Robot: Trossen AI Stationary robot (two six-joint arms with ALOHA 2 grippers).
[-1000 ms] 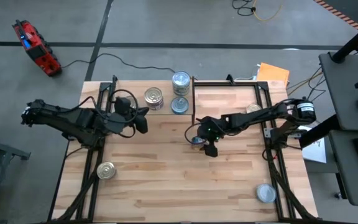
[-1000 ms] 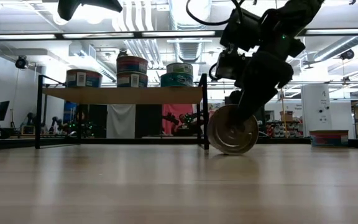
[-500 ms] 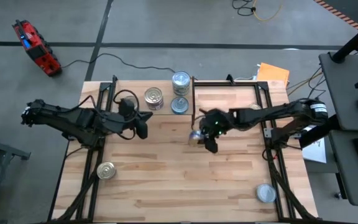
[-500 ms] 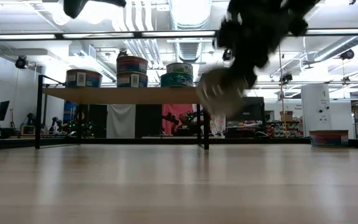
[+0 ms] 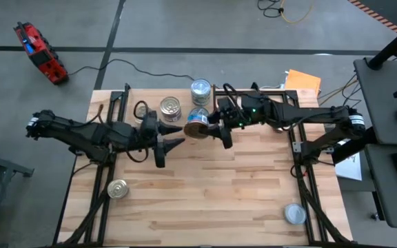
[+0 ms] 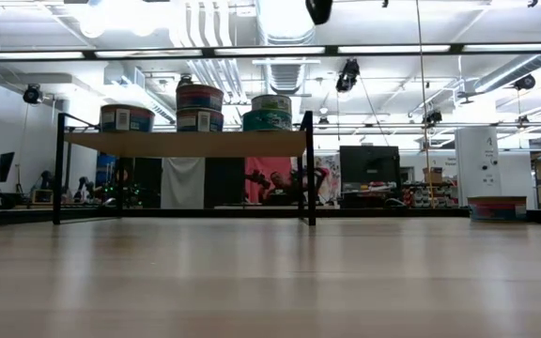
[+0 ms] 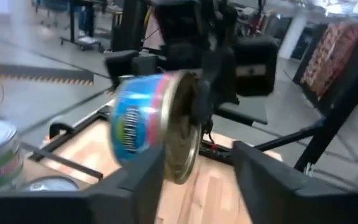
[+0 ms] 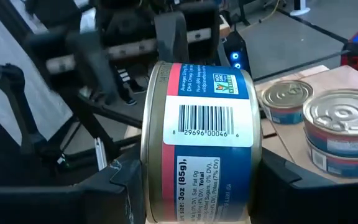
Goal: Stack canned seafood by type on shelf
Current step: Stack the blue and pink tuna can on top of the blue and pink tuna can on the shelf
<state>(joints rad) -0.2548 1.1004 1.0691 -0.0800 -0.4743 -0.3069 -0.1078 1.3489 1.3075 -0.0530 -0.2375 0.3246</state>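
Observation:
My right gripper (image 5: 209, 129) is shut on a blue-and-red labelled tin of canned seafood (image 5: 196, 129) with a golden lid, high above the table beside the shelf's dark end post (image 5: 214, 110). My left gripper (image 5: 178, 136) stands open just to the left of it, and its fingers face the tin (image 7: 148, 124) without touching it. The shelf (image 6: 186, 143) carries several tins: two single ones (image 6: 127, 117) and two stacks of two (image 6: 200, 108) (image 6: 270, 111). On the tabletop, a golden tin (image 5: 118, 189) and a silver one (image 5: 294, 214) rest on their bases. My right gripper pinches the tin by its two flat ends, one finger (image 7: 201, 106) on the golden lid (image 7: 182, 143) and the other on the opposite end. The fingers come level from the table's right. The tin sits on edge with its barcode wall (image 8: 204, 118) toward the wrist, lifted clear.
The shelf's black frame and end post stand just behind the held tin. An orange sheet (image 5: 302, 80) lies at the far right corner. Bare wooden tabletop (image 5: 219, 193) stretches across the middle and near side.
My right gripper has lifted the tin from where it stood on edge on the table by the shelf post. It has carried the tin well up and a little toward the far left. My left gripper has swung toward the tin, rolled, and opened.

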